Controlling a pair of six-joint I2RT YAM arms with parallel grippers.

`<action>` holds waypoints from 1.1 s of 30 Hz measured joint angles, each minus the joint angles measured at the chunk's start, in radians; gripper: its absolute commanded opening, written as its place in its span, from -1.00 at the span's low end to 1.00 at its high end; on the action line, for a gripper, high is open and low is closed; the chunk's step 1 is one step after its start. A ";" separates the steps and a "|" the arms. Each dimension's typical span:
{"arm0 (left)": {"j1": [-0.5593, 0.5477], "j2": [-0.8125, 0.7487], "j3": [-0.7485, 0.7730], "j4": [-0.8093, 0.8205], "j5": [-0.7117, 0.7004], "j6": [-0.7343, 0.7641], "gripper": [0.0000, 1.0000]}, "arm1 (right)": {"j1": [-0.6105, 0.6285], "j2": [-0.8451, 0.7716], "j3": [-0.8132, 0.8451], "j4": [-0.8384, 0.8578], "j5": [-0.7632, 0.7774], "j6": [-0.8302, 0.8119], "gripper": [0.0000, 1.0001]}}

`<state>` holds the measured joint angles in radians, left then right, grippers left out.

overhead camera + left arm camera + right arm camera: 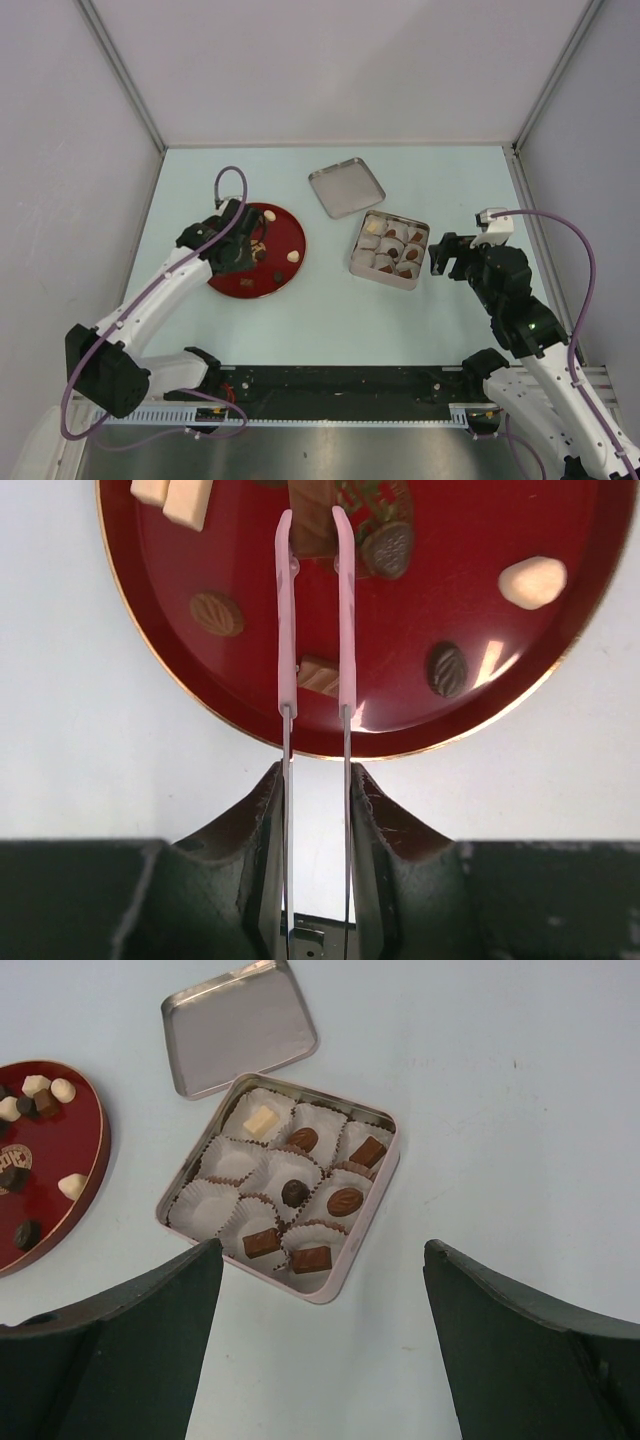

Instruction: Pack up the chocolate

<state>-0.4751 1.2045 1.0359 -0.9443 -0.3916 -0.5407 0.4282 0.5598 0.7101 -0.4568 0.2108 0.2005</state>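
Observation:
My left gripper point(316, 775) is shut on pink-tipped tweezers point(286, 630) that reach over the red plate point(470, 580). A brown rectangular chocolate point(313, 525) sits between the tweezer tips near the plate's middle. More chocolate lies loose on the plate: a cream piece point(533, 582), dark ovals point(447, 670), a brown block point(318, 676). The square tin point(340, 1285) holds white paper cups, several with chocolate point(262, 1242) in them. My right gripper point(322, 1250) hangs open just right of the tin point(389, 249), with nothing between its fingers.
The tin's lid point(346, 187) lies face up behind the tin, between it and the plate point(285, 225). Booth walls close in the pale table on three sides. The arm bases and a black rail run along the near edge.

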 measured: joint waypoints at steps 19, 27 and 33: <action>-0.212 0.090 0.250 0.124 0.110 0.158 -0.99 | 0.000 -0.013 -0.002 0.006 -0.003 0.000 0.72; -0.390 0.295 0.425 0.150 0.110 0.319 -0.99 | 0.000 -0.014 -0.002 0.006 -0.003 0.000 0.72; -0.468 0.411 0.520 0.142 0.113 0.427 -0.96 | 0.000 -0.014 -0.002 0.006 -0.003 0.000 0.72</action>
<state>-0.9436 1.6157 1.5555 -0.8024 -0.2787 -0.1139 0.4282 0.5457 0.7086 -0.4503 0.2077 0.2005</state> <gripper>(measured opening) 0.308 0.862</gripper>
